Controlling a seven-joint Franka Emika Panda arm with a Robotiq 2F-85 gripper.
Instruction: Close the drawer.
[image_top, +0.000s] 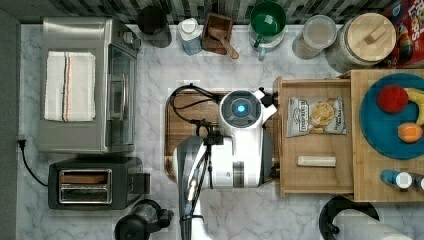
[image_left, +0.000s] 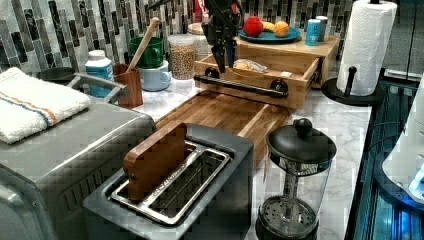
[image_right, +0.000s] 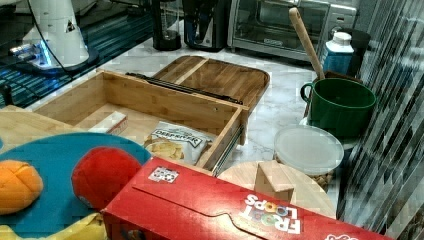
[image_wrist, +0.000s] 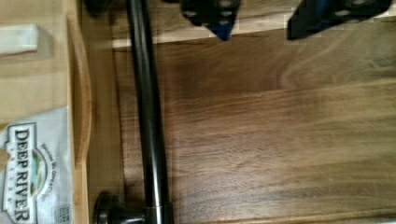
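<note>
**Ana:** Marble desk (image_top: 240, 210) under a tiled wall, crowded with kitchen gear. Where are the jaws (image_wrist: 261, 23)?

**Ben:** Hanging above the dark walnut board (image_left: 225, 112), pointing down. In the wrist view, two dark fingertips (image_wrist: 217, 16) stand clearly apart with bare board between them. They grip nothing.

**Ana:** And the drawer (image_top: 315, 177)?

**Ben:** Pulled out from under the light wood top (image_top: 362, 180) that carries a blue plate (image_top: 380, 130) of fruit. Its black bar handle (image_wrist: 147, 116) runs just beside the jaws, not touched by them, with the drawer's front wall beyond it.

**Ana:** Anything inside?

**Ben:** A chip bag (image_top: 316, 116) and a pale stick-shaped packet (image_top: 316, 161), on the far side of the handle from the jaws.
</note>
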